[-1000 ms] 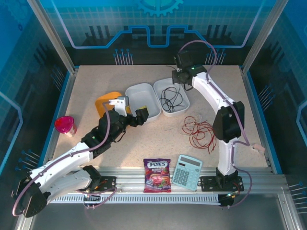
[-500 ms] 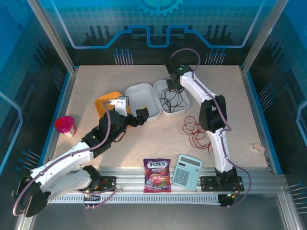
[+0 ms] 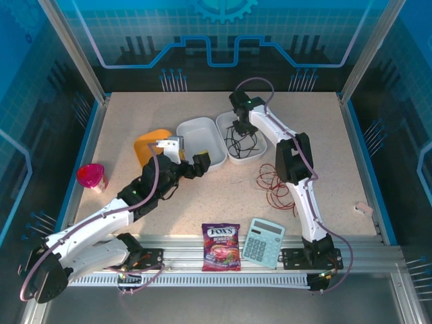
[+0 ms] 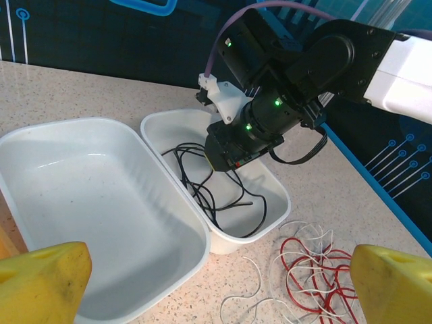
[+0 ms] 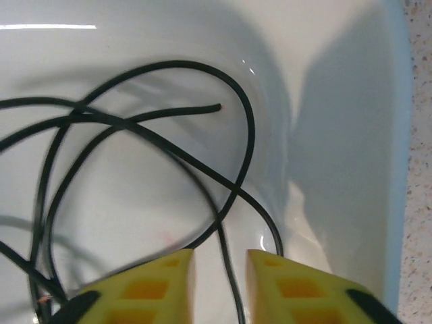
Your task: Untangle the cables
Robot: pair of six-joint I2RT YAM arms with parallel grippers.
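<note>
A black cable (image 3: 241, 143) (image 4: 210, 190) (image 5: 135, 121) lies in loose loops inside the right white bin (image 3: 260, 151) (image 4: 233, 244). My right gripper (image 3: 240, 128) (image 5: 219, 260) points down into that bin. Its yellow fingers (image 5: 162, 277) stand slightly apart, and a blurred strand of the black cable runs through the gap, free of both pads. Red and whitish cables (image 3: 280, 185) (image 4: 317, 270) lie tangled on the table to the right of the bins. My left gripper (image 3: 189, 154) (image 4: 216, 283) is wide open at the near edge of the left white bin (image 3: 200, 138) (image 4: 88, 189), holding nothing.
An orange object (image 3: 148, 143) lies left of the bins, and a pink cup (image 3: 91, 175) stands at the far left. A candy bag (image 3: 221, 246) and a calculator (image 3: 263, 241) rest at the near edge. A small pale piece (image 3: 364, 208) lies at the right edge.
My right arm has swung left and down over the right bin with the black cable. Its jaws have parted a little. The left arm has stayed put.
</note>
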